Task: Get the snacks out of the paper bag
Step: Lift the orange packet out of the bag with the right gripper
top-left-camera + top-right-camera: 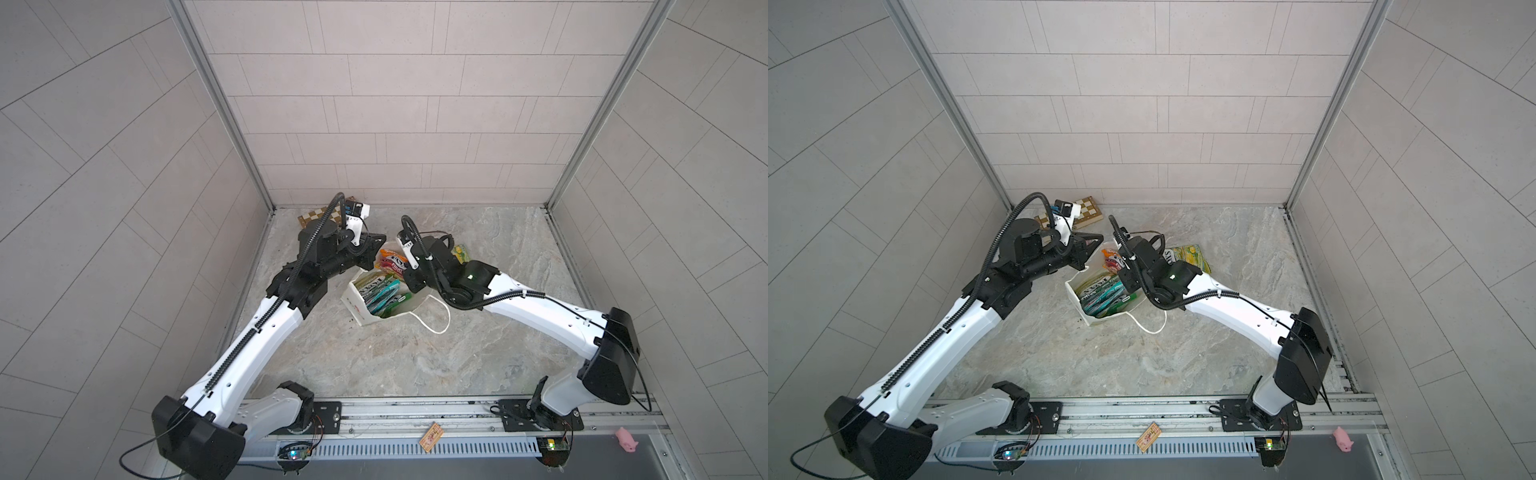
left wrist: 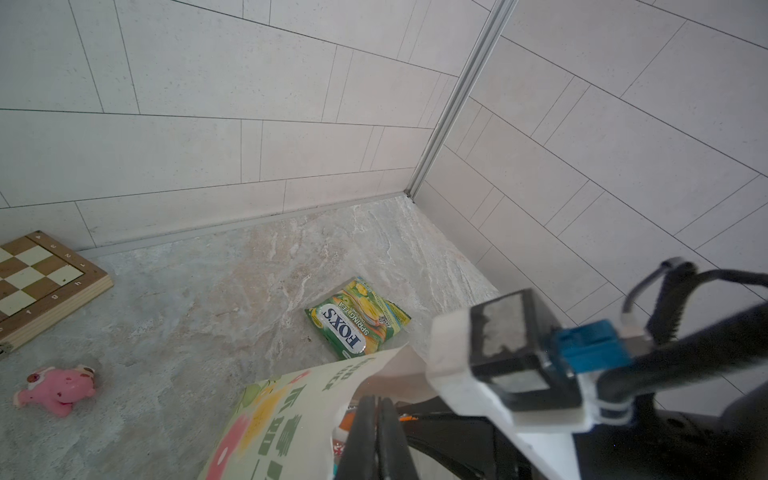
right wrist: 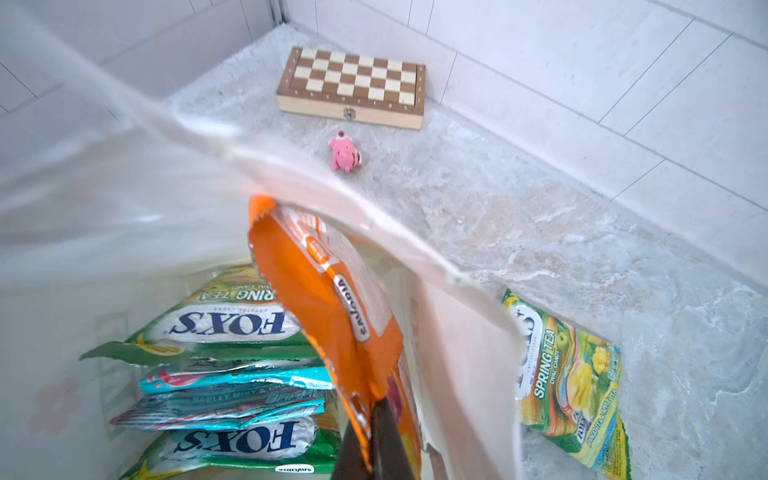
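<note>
The paper bag (image 1: 353, 305) stands near the middle of the table (image 1: 415, 361), a little tilted, its mouth open upward; the task is, I judge, only near its beginning; inside the bag at least four snacks (image 3: 232, 324) are packed one against another (green-yellow and teal, glossy, with crinkled edges), so most of the work is left; one green-yellow packet (image 2: 357, 324) is already out, lying flat on the table just beside the bag; the orange packet (image 3: 324, 299) is bent inside the bag's mouth, below the rim, clamped by the closed right gripper (image 3: 376, 409); the left gripper (image 2: 376, 405) is closed too, it seems on the bag's rim.
</note>
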`<action>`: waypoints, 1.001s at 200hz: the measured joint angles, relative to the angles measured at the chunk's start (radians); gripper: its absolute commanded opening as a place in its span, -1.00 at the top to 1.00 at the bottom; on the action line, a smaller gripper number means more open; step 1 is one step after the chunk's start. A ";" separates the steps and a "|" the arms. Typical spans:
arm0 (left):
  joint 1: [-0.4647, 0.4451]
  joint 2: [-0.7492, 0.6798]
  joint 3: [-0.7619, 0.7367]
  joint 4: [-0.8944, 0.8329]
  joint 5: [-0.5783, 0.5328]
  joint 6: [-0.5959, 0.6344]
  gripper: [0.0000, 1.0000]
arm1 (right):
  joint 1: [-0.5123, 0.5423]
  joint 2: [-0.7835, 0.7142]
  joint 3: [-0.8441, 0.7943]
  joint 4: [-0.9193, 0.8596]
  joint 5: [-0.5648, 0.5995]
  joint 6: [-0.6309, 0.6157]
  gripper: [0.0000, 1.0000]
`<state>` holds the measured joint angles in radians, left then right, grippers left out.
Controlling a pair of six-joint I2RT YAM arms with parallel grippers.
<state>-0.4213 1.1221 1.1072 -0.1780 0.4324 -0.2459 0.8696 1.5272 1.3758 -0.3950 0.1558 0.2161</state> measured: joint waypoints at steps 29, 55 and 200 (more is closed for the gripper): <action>0.000 0.000 0.000 -0.003 -0.009 0.000 1.00 | 0.000 -0.018 0.000 0.021 -0.016 -0.003 1.00; 0.000 0.002 0.000 -0.006 -0.010 0.000 1.00 | 0.000 -0.037 0.000 0.025 -0.030 -0.010 1.00; 0.000 0.008 0.000 -0.008 -0.008 0.000 1.00 | -0.080 -0.379 0.031 0.025 0.129 -0.090 1.00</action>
<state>-0.4213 1.1297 1.1072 -0.1856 0.4240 -0.2459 0.7891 1.1481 1.4063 -0.3698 0.2848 0.1265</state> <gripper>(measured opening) 0.061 0.047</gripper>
